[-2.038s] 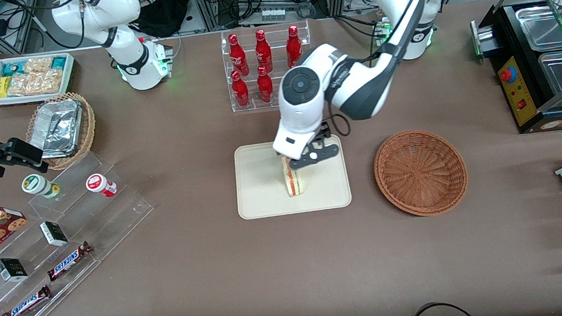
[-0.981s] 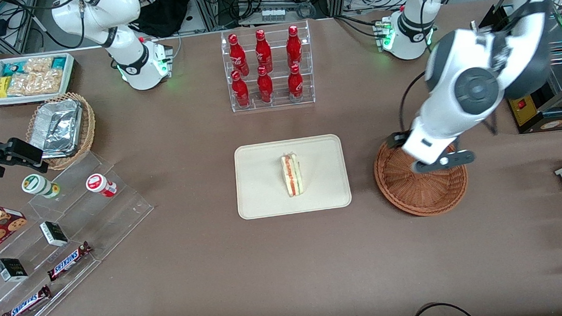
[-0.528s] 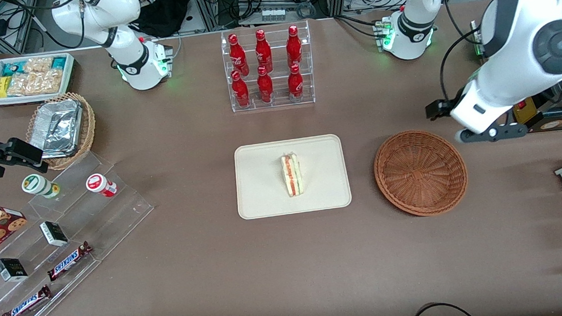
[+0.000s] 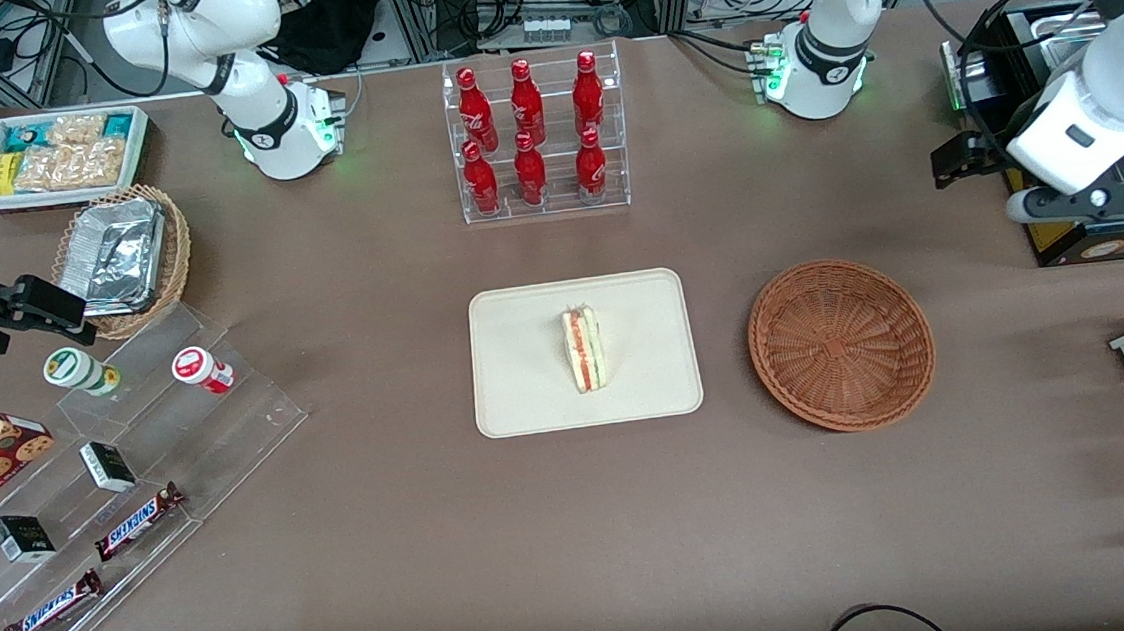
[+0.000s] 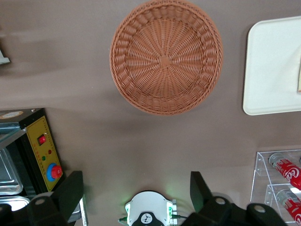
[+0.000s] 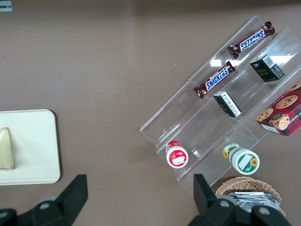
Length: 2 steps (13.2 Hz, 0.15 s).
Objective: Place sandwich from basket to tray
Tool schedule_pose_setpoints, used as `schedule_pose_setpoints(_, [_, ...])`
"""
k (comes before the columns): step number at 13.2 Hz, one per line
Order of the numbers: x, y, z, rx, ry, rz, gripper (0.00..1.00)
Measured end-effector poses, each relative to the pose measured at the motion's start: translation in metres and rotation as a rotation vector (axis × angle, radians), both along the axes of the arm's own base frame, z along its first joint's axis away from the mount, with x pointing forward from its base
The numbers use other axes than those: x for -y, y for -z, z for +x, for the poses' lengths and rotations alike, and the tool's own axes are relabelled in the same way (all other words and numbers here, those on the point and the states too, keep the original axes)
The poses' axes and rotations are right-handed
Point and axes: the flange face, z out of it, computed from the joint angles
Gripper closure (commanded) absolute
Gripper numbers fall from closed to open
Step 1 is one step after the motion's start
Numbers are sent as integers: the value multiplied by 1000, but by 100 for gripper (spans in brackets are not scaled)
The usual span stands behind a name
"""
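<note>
Lying on the tray [image 4: 527,378], the sandwich [image 4: 585,350] runs toward the front camera; pincer [image 5: 136,193] spread, high above table.

The gripper [image 5: 136,197], fingers spread and holding nothing, hangs high at the working arm's end of the table, at 2 o'clock from the basket [image 4: 841,344]. Bare table separates basket and tray [image 4: 528,398]. The bottle rack [image 4: 536,137] stands at 12 o'clock from the tray, and the sandwich [image 4: 584,348] occupies the tray's middle.
</note>
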Motion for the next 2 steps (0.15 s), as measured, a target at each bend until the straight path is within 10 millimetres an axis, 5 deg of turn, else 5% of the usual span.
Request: schedule_pose_setpoints(2, [-4, -12, 0, 21, -7, -2, 0])
